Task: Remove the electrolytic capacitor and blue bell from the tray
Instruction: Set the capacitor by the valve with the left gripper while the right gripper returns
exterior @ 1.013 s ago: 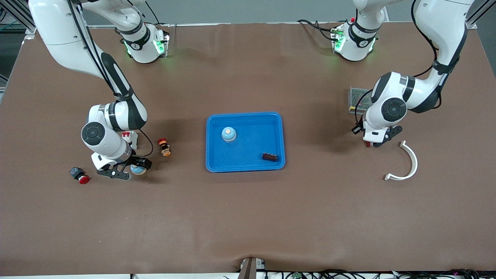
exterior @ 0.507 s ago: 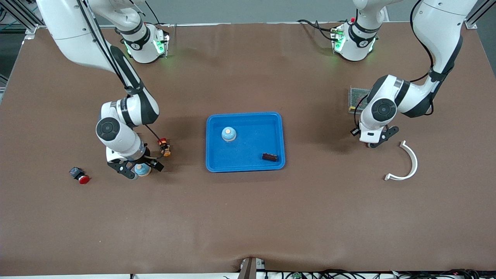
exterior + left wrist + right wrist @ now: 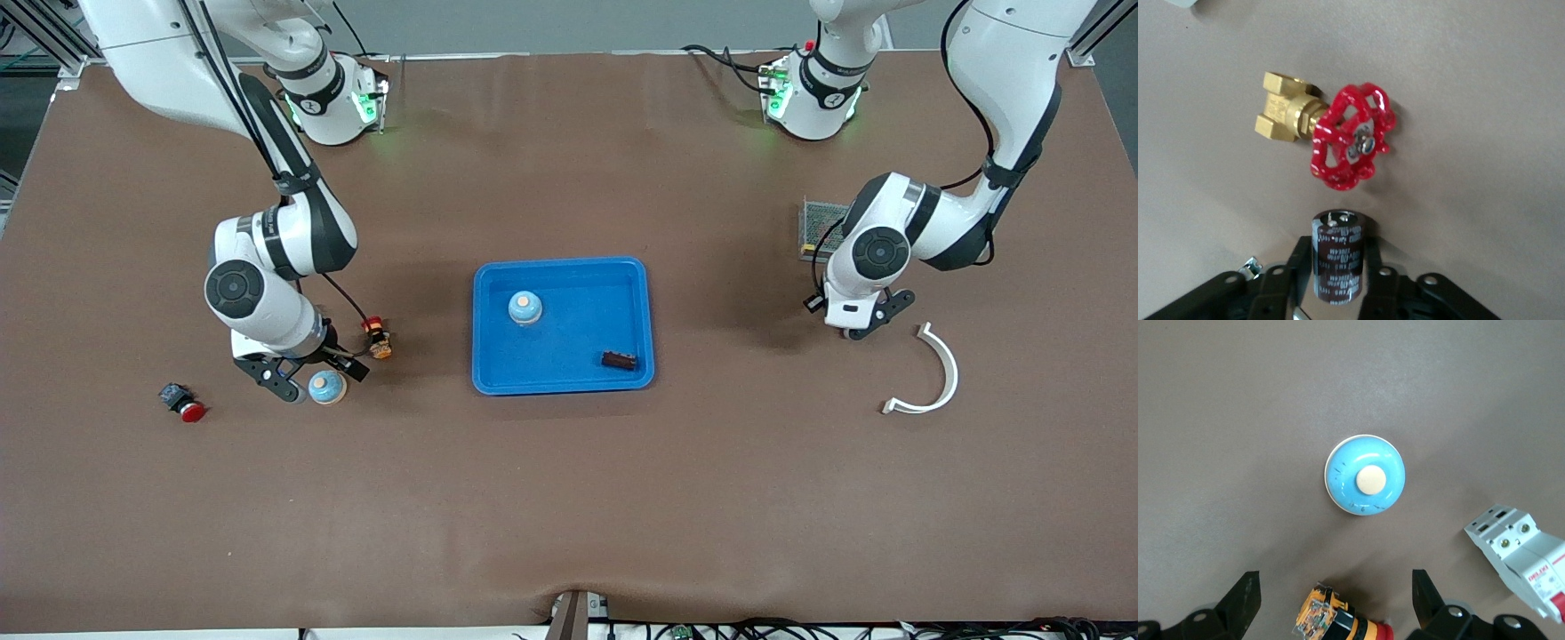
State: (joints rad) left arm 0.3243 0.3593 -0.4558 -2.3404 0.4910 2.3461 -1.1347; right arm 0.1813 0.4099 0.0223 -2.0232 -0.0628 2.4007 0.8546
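Electrolytic capacitor (image 3: 1336, 257), black and cylindrical, sits gripped in the left end effector (image 3: 1336, 250), hidden in the front view. Right end effector (image 3: 1333, 580) hangs open over a round blue bell (image 3: 1365, 475) on the tabletop (image 3: 569, 498), outside the bright blue plastic tray (image 3: 562, 383).

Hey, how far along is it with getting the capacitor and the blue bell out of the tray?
Done: one blue bell stands on the table, outside the tray, below the open right tool. In hand: a capacitor is off the tray at the left tool, beside a red valve. Left: a second bell and a dark part lie in the tray.
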